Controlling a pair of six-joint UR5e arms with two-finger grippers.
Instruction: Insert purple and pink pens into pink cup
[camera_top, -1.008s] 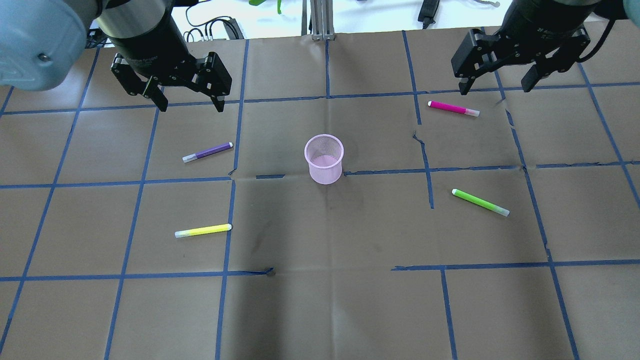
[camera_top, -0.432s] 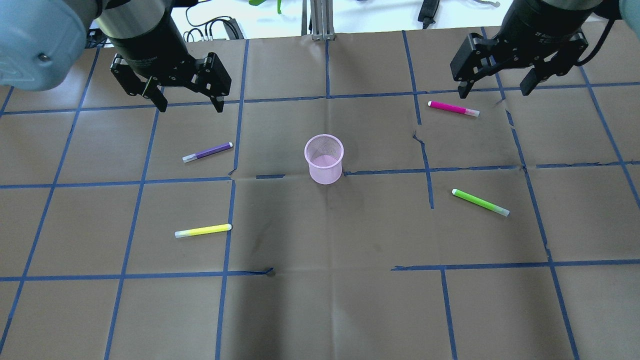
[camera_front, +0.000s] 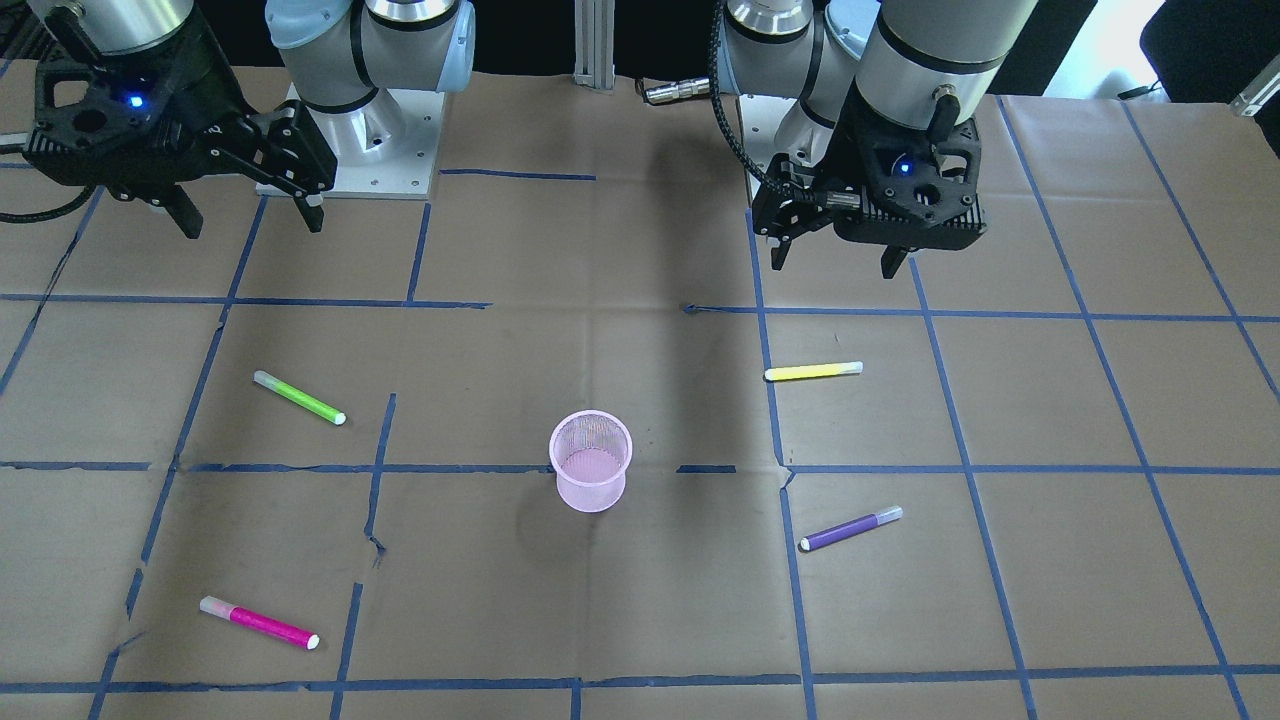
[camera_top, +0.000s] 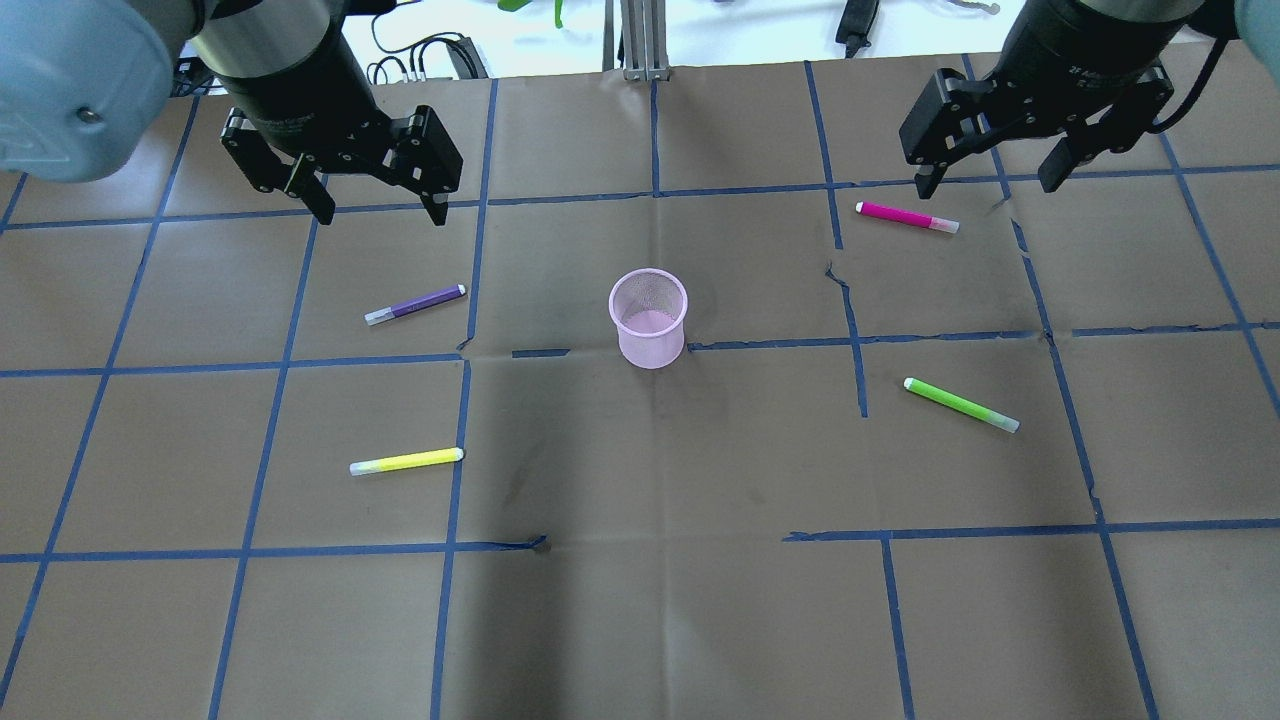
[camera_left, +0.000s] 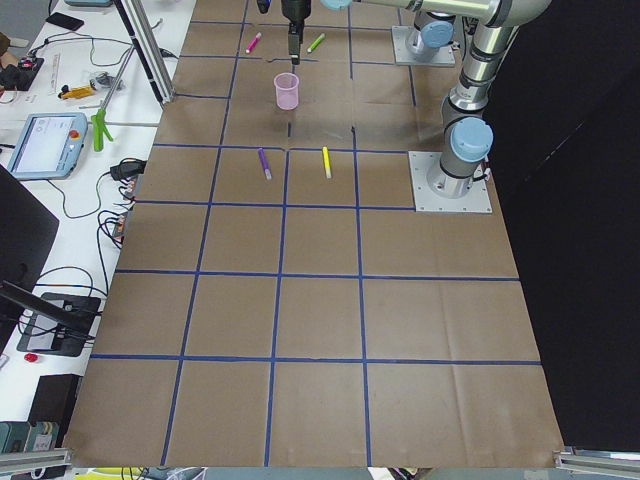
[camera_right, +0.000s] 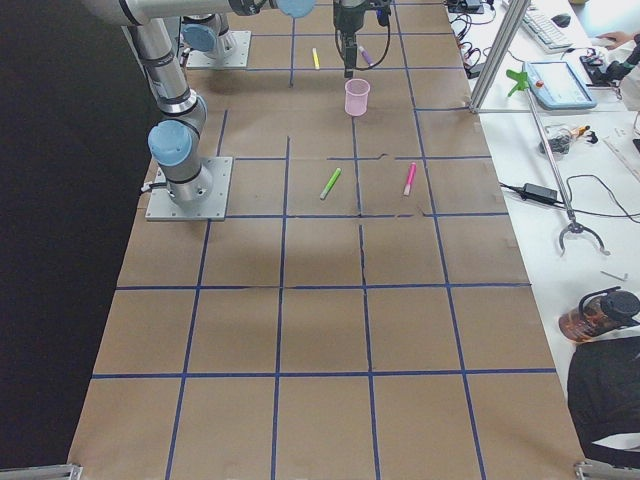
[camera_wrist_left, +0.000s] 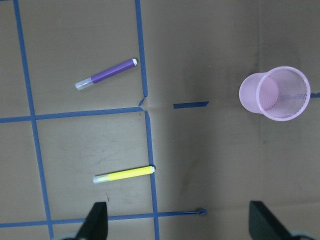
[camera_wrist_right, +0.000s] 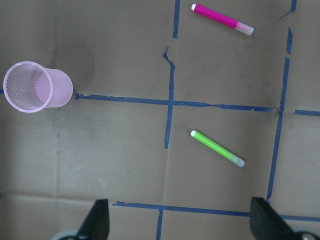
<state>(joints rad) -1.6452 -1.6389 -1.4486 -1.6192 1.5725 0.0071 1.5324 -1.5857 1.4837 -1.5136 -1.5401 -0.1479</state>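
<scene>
The pink mesh cup (camera_top: 648, 318) stands upright and empty at mid-table; it also shows in the front view (camera_front: 590, 461). The purple pen (camera_top: 415, 303) lies flat to its left, also in the left wrist view (camera_wrist_left: 105, 74). The pink pen (camera_top: 906, 217) lies flat at the far right, also in the right wrist view (camera_wrist_right: 222, 19). My left gripper (camera_top: 380, 213) hangs open and empty, high up on the view's far side of the purple pen. My right gripper (camera_top: 985, 188) hangs open and empty just beyond the pink pen.
A yellow pen (camera_top: 406, 461) lies on the left half and a green pen (camera_top: 960, 404) on the right half, both flat on the brown paper with blue tape lines. A metal post (camera_top: 640, 40) stands at the far edge.
My right gripper has barely moved. The left gripper, pens and cup have not moved.
</scene>
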